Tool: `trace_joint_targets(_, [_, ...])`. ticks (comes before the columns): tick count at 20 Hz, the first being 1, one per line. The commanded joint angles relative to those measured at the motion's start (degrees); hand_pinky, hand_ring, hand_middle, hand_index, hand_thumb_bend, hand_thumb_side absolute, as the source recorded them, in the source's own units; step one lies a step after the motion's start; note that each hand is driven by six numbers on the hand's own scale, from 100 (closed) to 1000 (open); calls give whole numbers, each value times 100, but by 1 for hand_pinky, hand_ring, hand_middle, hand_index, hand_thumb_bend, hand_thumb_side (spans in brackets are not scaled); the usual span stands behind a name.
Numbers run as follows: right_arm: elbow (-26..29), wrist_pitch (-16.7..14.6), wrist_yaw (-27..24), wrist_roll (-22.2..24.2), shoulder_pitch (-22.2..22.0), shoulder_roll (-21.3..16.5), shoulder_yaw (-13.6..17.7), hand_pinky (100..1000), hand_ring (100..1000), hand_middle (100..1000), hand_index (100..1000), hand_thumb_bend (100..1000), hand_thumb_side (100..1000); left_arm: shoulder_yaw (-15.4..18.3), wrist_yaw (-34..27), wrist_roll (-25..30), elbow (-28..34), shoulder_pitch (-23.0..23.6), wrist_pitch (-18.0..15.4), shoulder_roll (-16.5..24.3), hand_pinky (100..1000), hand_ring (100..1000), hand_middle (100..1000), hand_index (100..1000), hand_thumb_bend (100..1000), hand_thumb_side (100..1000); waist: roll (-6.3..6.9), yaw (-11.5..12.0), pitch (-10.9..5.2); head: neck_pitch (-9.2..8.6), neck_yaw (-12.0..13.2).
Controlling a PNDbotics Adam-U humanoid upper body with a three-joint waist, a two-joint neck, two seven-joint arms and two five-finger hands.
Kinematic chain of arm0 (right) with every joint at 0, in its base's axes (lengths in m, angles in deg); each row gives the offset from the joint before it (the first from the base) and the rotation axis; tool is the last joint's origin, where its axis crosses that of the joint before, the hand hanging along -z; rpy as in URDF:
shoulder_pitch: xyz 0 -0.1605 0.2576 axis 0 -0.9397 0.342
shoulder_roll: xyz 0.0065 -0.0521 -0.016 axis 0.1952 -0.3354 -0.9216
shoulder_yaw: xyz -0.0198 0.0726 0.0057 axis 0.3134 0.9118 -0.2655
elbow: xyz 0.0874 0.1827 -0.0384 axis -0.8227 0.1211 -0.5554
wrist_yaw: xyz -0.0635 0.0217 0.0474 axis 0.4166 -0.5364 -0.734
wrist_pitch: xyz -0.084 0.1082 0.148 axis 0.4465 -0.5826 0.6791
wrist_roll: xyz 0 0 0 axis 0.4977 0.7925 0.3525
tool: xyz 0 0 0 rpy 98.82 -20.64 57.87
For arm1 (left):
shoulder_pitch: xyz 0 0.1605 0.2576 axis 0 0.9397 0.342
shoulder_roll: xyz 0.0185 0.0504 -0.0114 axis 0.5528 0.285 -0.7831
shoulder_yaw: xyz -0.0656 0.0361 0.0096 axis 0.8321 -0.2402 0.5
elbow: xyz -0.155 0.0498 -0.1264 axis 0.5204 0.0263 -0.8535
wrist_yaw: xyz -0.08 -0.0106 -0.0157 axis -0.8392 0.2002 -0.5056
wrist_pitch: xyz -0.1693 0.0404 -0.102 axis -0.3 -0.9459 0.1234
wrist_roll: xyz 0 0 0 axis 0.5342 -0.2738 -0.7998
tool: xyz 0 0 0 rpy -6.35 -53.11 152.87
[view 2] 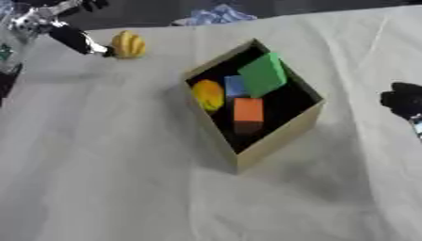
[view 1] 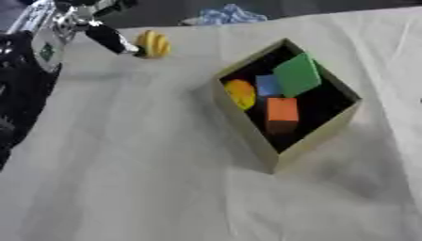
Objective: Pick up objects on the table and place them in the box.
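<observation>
The left hand (view 1: 111, 38), far left, has straight fingers near but not closed around a yellow object (view 1: 153, 44), the last thing out on the table (view 1: 148, 179), while the box (view 1: 284, 157) to its right already holds four pieces, and the right hand (view 2: 404, 101) idles, grasp unclear.

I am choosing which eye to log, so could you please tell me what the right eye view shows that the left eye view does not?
Only the right eye view shows the right hand, a dark shape at the right edge. The left eye view adds nothing of its own among these. Both share the left hand near the yellow object, and the box holding the green block, blue block, orange block and yellow piece.
</observation>
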Motion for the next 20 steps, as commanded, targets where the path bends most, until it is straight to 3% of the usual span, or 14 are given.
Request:
trace_joint_targets(1, [119,-36,33,-6,31,-165,50,930,838,745,842,100,717,108,100,16,26,-176,-5,161,840,824,803,902,630,384,-26,10,-105,-107,23])
trace_joint_targets(7, [119,-24,64,-18,40,-173,51,930,837,745,842,100,727,189,167,32,21,-245,-22,183,843,826,812,899,565,389,-18,47,-4,-177,45])
trace_joint_targets(12, [119,-22,82,-30,37,-178,52,930,837,745,842,100,728,220,180,25,18,-270,-28,192,843,827,814,899,561,389,0,17,25,-177,58])
trace_joint_targets(13, [119,-22,83,-31,37,-178,52,929,837,744,841,100,731,222,181,25,18,-271,-29,192,848,832,823,892,519,379,1,15,27,-177,59])
trace_joint_targets(20, [119,-64,121,-39,91,-200,46,929,837,744,841,100,734,289,186,34,4,-344,-81,196,852,837,826,885,501,351,57,-162,171,-294,159])
